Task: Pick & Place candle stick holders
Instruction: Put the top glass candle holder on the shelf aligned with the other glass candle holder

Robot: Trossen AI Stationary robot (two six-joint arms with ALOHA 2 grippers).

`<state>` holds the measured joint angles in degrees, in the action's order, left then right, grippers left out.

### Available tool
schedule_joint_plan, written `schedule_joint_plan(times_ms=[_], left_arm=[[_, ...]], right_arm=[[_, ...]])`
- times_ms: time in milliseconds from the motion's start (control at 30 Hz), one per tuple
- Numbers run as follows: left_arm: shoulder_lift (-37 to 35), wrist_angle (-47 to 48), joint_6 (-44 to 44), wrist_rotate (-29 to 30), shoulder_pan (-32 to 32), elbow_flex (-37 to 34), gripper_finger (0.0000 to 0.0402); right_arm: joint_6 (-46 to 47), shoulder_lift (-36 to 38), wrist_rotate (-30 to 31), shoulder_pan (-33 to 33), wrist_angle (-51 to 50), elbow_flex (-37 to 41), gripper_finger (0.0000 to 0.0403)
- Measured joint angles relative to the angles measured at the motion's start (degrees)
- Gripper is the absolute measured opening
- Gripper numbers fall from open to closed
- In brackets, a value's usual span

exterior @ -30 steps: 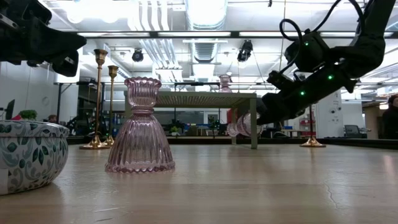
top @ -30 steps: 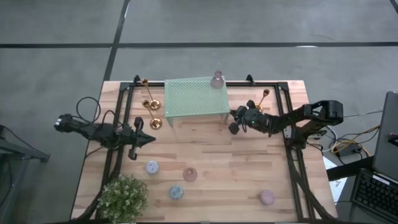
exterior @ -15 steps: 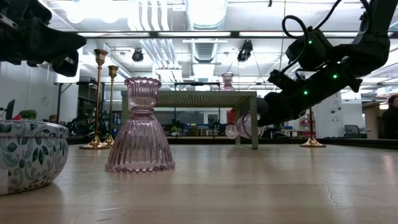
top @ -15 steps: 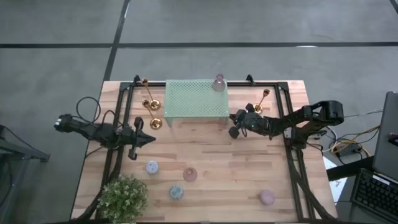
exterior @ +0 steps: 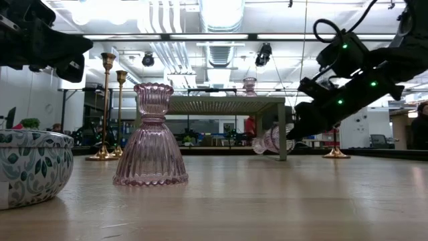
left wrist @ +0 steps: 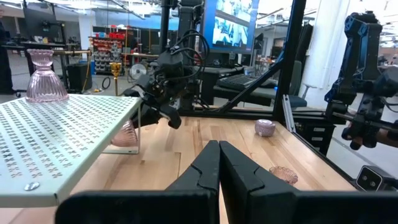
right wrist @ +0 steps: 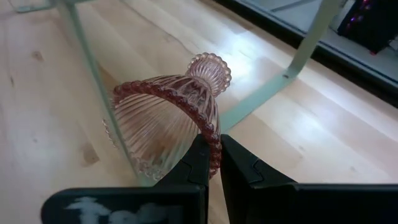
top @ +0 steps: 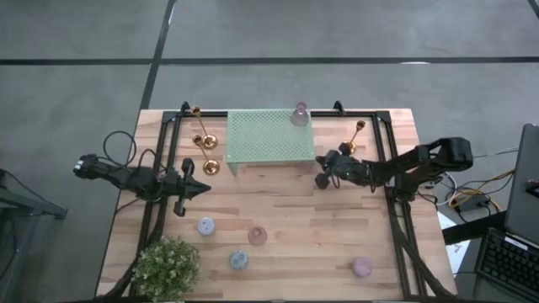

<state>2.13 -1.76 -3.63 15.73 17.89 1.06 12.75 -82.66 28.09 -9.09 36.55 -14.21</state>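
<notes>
Pink ribbed glass candle holder (right wrist: 171,127) tipped sideways, rim pinched tight in right gripper (right wrist: 211,163), beside green rack's leg (right wrist: 93,68), left gripper (left wrist: 218,163) closed, empty.

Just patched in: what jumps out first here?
The right claw grips a ribbed pink glass holder by its rim, tipped sideways beside a leg of the mint-green rack. Another pink holder stands on the rack's back edge. The left claw waits, shut, near two gold candlesticks.

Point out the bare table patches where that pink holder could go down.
Bare wood lies between the mint-green perforated metal rack and the small pastel glass holders in front. The back-left corner is crowded by slim gold candlesticks. The right gripper holds the ribbed pink glass holder beside the rack.
</notes>
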Motion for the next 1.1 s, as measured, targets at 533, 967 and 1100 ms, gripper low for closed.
schedule_joint_plan(times_ms=[533,967,1100], left_arm=[[0.0,0.0,0.0,0.0,0.0,0.0,0.0007],[0.0,0.0,0.0,0.0,0.0,0.0,0.0007],[0.0,0.0,0.0,0.0,0.0,0.0,0.0007]], right_arm=[[2.1,9.6,5.1,4.6,-5.6,2.7,0.0011],[8.2,12.7,14.2,8.1,-15.9,2.9,0.0011],[10.1,16.4,17.2,10.3,-23.6,2.0,0.0011]])
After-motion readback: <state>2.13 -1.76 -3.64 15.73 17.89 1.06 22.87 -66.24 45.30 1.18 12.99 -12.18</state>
